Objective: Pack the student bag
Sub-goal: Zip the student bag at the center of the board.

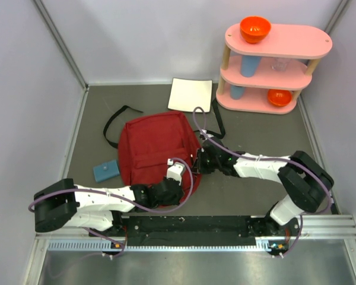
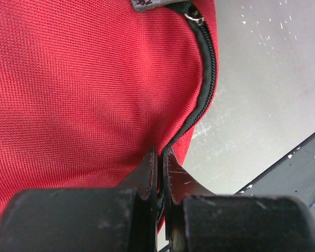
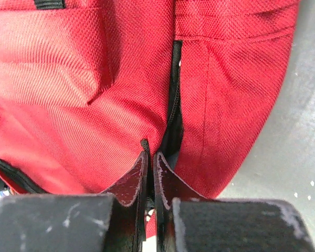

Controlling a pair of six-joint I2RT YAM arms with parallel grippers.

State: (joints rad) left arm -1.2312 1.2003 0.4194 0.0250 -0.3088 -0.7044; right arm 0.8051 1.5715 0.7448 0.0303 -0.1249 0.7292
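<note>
The student bag [image 1: 147,148], a dark red fabric backpack with black straps, lies flat in the middle of the table. My left gripper [image 1: 177,172] is at its near right corner. In the left wrist view the gripper [image 2: 160,155] is shut, pinching the bag's edge by the black zipper [image 2: 206,79]. My right gripper [image 1: 199,159] is at the bag's right side. In the right wrist view it [image 3: 149,157] is shut on a black tab at the edge of the bag's partly open zipper slit [image 3: 174,100]. Red fabric [image 3: 84,105] fills both wrist views.
A small blue flat object [image 1: 106,171] lies left of the bag. A white notebook [image 1: 190,95] lies behind it. A pink three-tier shelf [image 1: 296,43] with orange bowls [image 1: 254,28] and blue cups stands at the back right. Grey walls enclose the table.
</note>
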